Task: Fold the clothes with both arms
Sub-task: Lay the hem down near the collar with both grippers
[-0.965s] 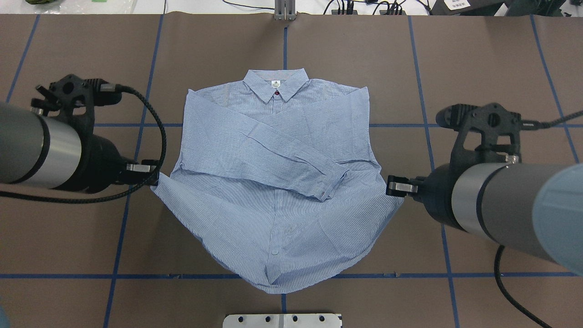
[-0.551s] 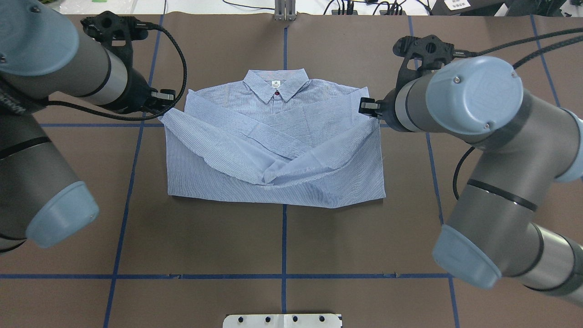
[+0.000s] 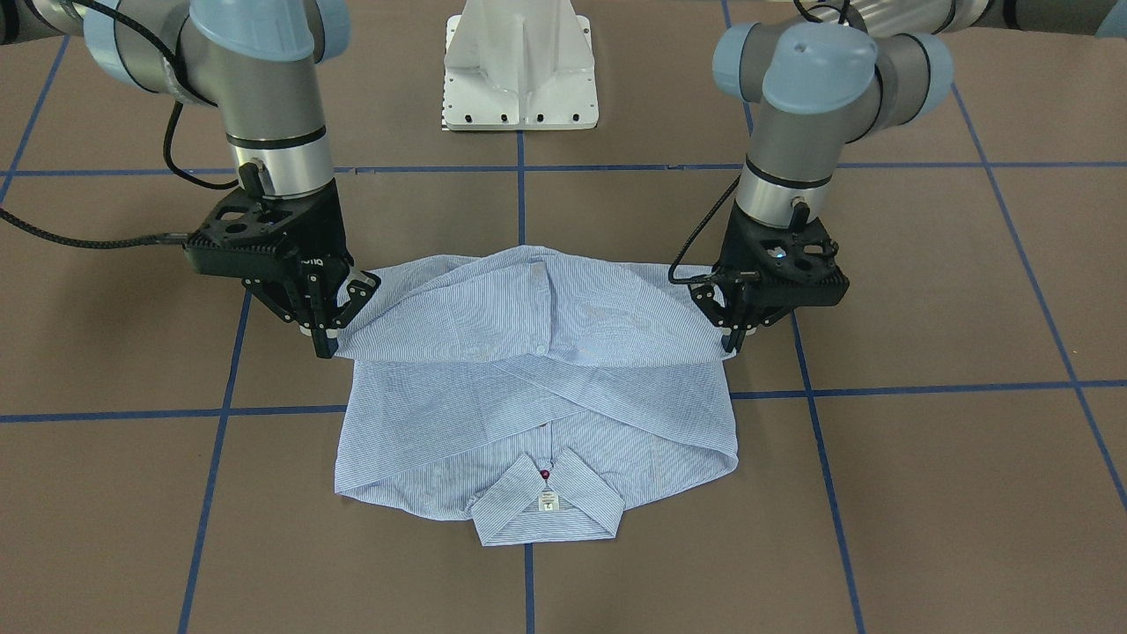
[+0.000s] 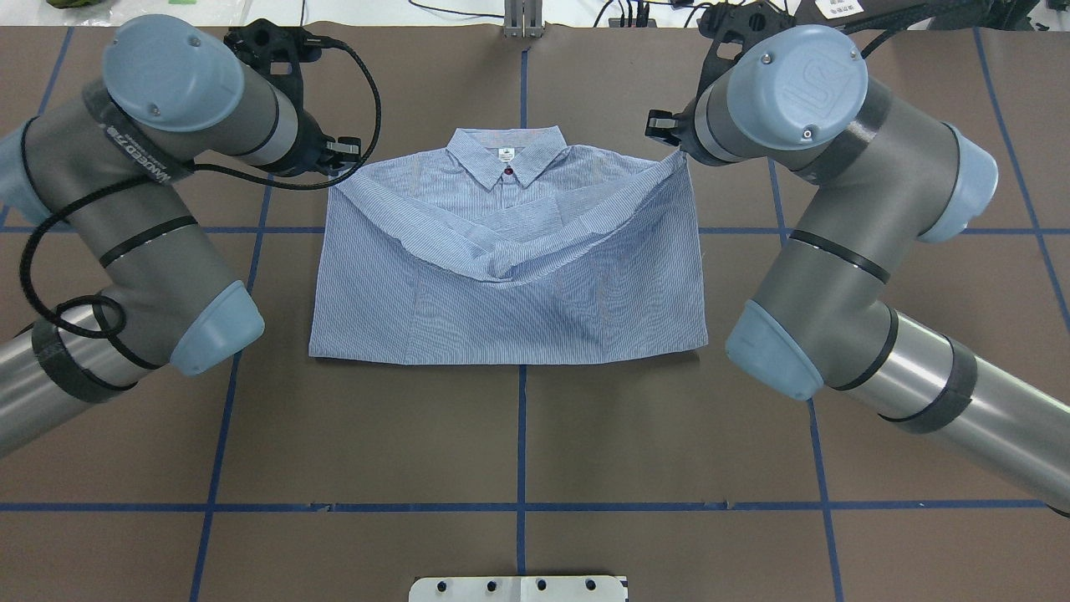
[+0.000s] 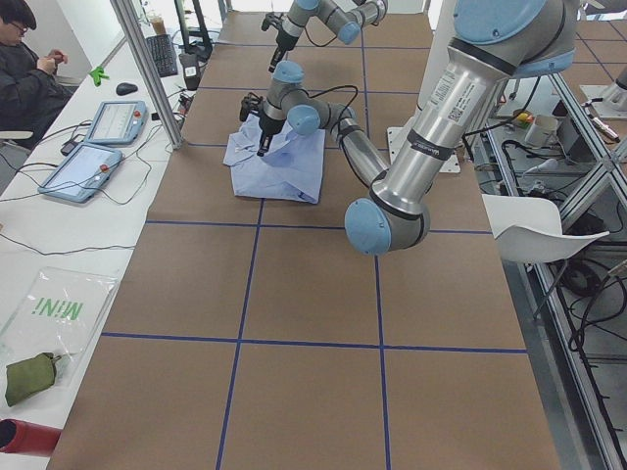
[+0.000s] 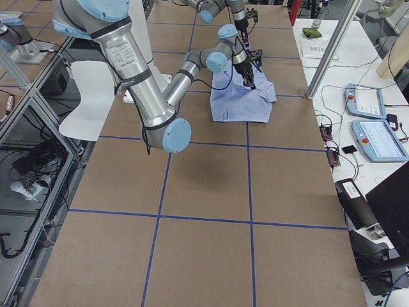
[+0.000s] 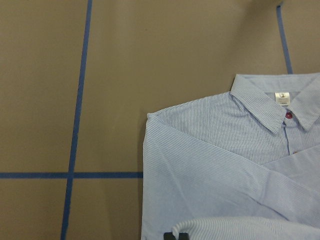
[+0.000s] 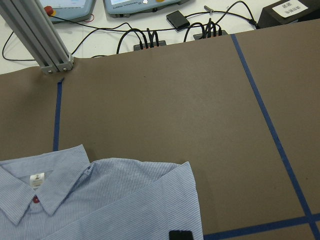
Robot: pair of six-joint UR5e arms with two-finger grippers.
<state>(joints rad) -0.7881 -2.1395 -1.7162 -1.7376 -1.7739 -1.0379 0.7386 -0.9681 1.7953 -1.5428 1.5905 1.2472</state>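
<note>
The light blue striped shirt [image 4: 518, 284] lies in the middle of the table, collar [image 4: 506, 155] at the far side, its lower half held up over the crossed sleeves. My left gripper [image 4: 338, 155] is shut on the hem corner beside the shirt's right shoulder. My right gripper [image 4: 669, 138] is shut on the other hem corner by the left shoulder. In the front view the left gripper [image 3: 731, 339] and right gripper [image 3: 327, 339] hold the hem edge just above the shirt [image 3: 528, 396], and it sags between them. The wrist views show the shoulders [image 7: 225, 160] [image 8: 100, 200] below.
The brown table top carries blue tape lines [image 4: 518, 506]. The white pedestal base [image 3: 519, 70] stands at the near edge. An aluminium post [image 4: 522, 17] and cables sit at the far edge. Tablets [image 5: 98, 147] and a seated person [image 5: 24, 59] are beyond it.
Both grippers have carried the hem corners from the near side up toward the shoulders. The shirt's lower half is now held up over the sleeves.
</note>
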